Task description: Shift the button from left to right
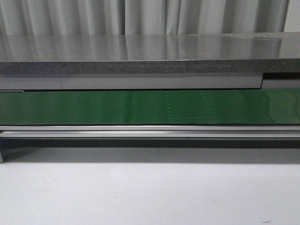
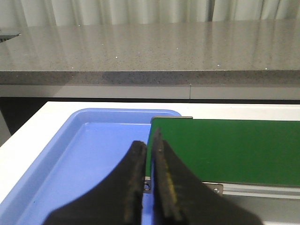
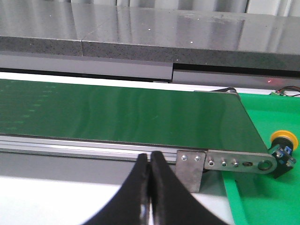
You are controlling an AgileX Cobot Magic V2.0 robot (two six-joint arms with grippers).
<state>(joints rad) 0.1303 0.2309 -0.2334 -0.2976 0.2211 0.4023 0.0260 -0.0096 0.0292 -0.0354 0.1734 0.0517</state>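
Observation:
The button (image 3: 284, 140), with a round orange-yellow cap on a black body, lies in a green tray (image 3: 262, 201) just past the conveyor's end, in the right wrist view only. My right gripper (image 3: 149, 157) is shut and empty, hanging in front of the conveyor's metal rail, well apart from the button. In the left wrist view my left gripper (image 2: 149, 139) is shut with nothing between its fingers, over the edge where a blue tray (image 2: 93, 150) meets the belt. Neither gripper shows in the front view.
A green conveyor belt (image 1: 150, 107) runs across the table on an aluminium frame (image 1: 150, 132). Behind it stands a grey stone counter (image 1: 140, 51) with curtains beyond. The blue tray holds nothing that I can see. White table surface (image 1: 150, 197) lies in front.

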